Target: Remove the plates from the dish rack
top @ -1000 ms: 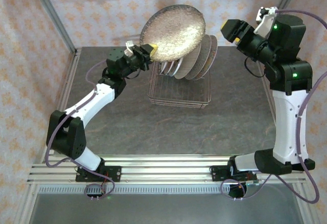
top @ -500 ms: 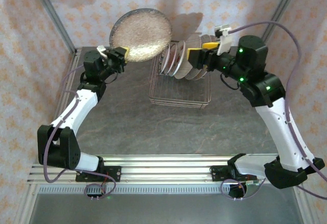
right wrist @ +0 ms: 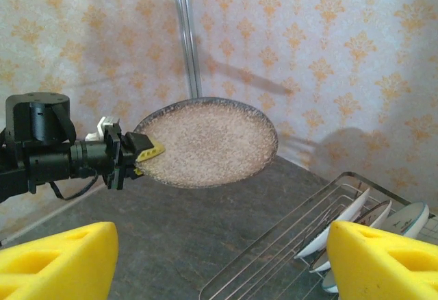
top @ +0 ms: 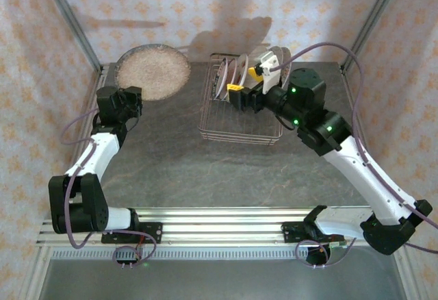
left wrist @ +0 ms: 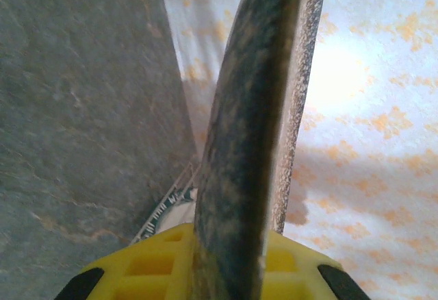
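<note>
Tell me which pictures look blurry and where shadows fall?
Left wrist: the plate is so close it blurs, with glare on the wall behind. Right wrist: its own yellow fingers are soft. Top external: sharp, shadows on the back wall.

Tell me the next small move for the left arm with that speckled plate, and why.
Probably lower the left gripper until the speckled plate rests on the table. The gripper is shut on the plate's rim, the plate is well clear of the dish rack, and the right wrist view shows it seemingly hanging above bare tabletop.
</note>
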Controlling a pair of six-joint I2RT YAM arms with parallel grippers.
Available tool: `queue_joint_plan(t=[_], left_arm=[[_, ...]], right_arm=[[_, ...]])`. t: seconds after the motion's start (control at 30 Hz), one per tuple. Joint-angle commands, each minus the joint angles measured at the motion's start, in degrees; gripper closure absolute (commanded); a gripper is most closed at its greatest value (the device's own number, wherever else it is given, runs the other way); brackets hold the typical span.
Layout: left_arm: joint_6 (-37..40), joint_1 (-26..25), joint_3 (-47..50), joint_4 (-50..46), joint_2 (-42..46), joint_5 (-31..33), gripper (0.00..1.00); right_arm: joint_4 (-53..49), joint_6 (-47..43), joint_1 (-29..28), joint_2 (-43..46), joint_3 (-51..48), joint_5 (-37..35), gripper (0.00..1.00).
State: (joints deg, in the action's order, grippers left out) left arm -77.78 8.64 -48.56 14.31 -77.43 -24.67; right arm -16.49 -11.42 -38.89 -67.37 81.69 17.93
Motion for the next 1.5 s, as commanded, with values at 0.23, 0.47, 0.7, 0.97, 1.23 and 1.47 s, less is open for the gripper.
queue_joint_plan(t=[0.23,0.47,0.7,0.97,1.23,1.47], left_arm=[[2.09,5.06,-1.18,26.12,-6.48,-0.56,1.0],[2.55,6.82,-2.66,31.61,-13.89,-0.72,1.0],[1.75,7.95,-4.49,36.5,-21.37,-1.34,1.0],[1.26,9.37,-8.3,39.04,-28.29,-2.96,1.0],[0.85,9.73,-11.59,40.1,-35.04,-4.93,1.0],[1.15,9.81,-13.44,39.17,-37.59,-5.77,1.0]], right_arm=[[8.72,0.74,-3.24,-0.28,-2.11,-2.3,0.13],[9.64,0.17,-3.73,-3.17,-1.78,-3.09,0.12],[9.46,0.3,-3.82,-4.85,-0.6,-3.26,0.11],[8.82,0.66,-3.89,-5.79,-0.27,-3.43,0.1],[8.46,1.31,-3.9,-6.67,0.43,-3.7,0.1],[8.08,1.47,-3.9,-7.24,0.79,-4.05,0.1]])
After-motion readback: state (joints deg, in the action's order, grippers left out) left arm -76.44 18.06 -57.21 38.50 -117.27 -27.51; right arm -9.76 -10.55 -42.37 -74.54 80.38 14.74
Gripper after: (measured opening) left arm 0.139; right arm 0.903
